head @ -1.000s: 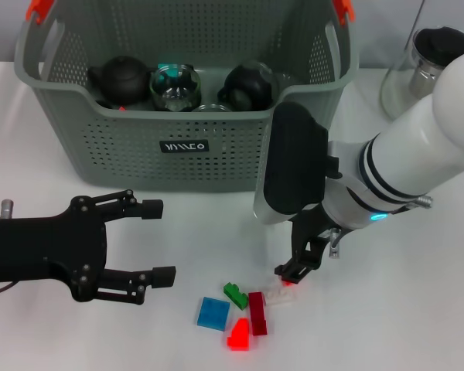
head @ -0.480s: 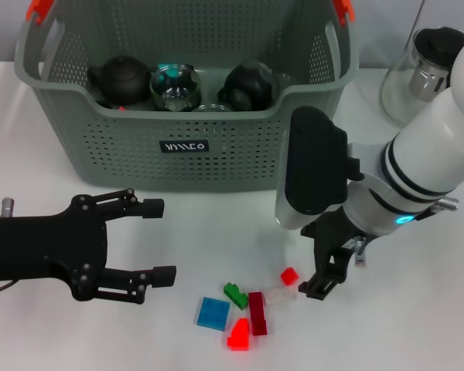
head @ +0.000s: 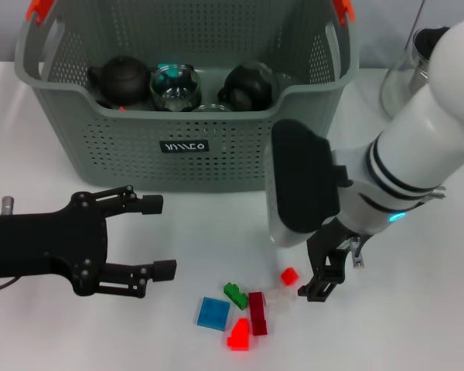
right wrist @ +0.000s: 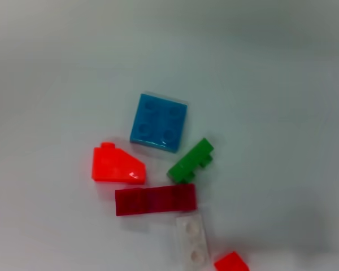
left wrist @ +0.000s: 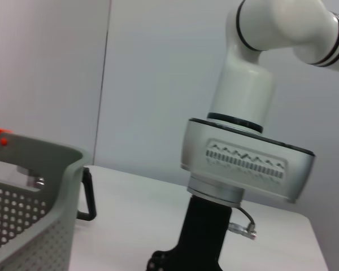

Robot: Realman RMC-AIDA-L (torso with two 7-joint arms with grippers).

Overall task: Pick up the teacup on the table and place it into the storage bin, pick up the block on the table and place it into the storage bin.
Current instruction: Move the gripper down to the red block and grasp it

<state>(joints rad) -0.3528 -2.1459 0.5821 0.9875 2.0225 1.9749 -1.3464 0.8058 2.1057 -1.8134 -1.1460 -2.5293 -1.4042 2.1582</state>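
Observation:
The grey-green storage bin (head: 185, 147) stands at the back and holds two dark teapots (head: 120, 77) and a glass cup (head: 174, 83). No teacup shows on the table. Several blocks lie in front: blue (head: 213, 313), green (head: 235, 294), dark red (head: 257, 312), an orange-red wedge (head: 238, 335), a clear one (head: 278, 294) and a small red one (head: 289, 275). My right gripper (head: 319, 283) hangs low just right of the small red block. My left gripper (head: 162, 238) is open and empty, left of the blocks. The right wrist view shows the blue block (right wrist: 159, 122) and the small red block (right wrist: 231, 262).
A glass jug (head: 417, 66) with a black lid stands at the back right, beside the bin. The left wrist view shows the bin's corner (left wrist: 39, 192) and my right arm (left wrist: 246, 164) above the white table.
My right gripper moved right off the small red block, then a little back left. The small red block now lies uncovered by the clear block. The left arm has not moved.

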